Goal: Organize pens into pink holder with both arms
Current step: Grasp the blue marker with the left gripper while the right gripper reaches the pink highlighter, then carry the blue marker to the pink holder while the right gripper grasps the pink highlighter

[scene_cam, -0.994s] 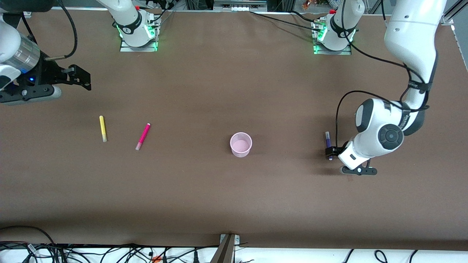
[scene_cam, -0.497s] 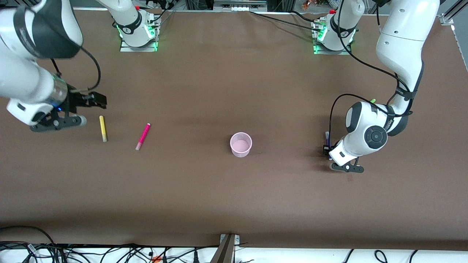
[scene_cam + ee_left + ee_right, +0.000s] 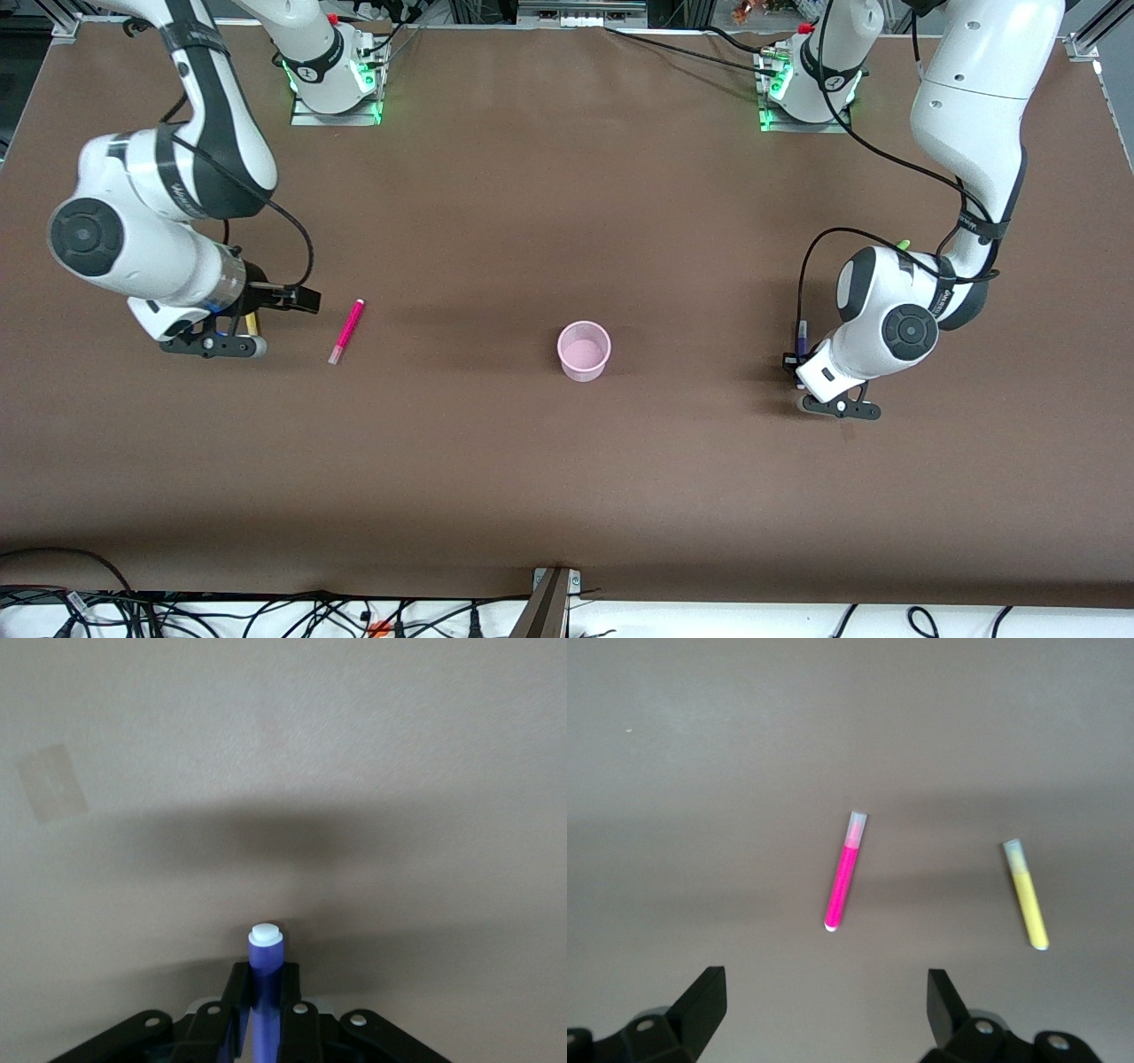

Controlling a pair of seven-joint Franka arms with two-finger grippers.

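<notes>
Brown table: right gripper [image 3: 819, 1014], jaws wide, swung in over slim yellow marker pen [image 3: 1028, 895] beside magenta-pink marker pen [image 3: 346, 330]. Left gripper [image 3: 259, 1005] now clamps dark purple marker pen [image 3: 263, 966]; next, small pale pink plastic cup [image 3: 584, 351].

Nothing in these views can be read with any certainty. The black bands on the right arm [image 3: 190, 182] and the left arm [image 3: 974, 226] each carry a short line of pale lettering — too small to make out — and the pens, the pink holder [image 3: 584, 351] and the desk [image 3: 567, 470] show no print, label or number at all.
</notes>
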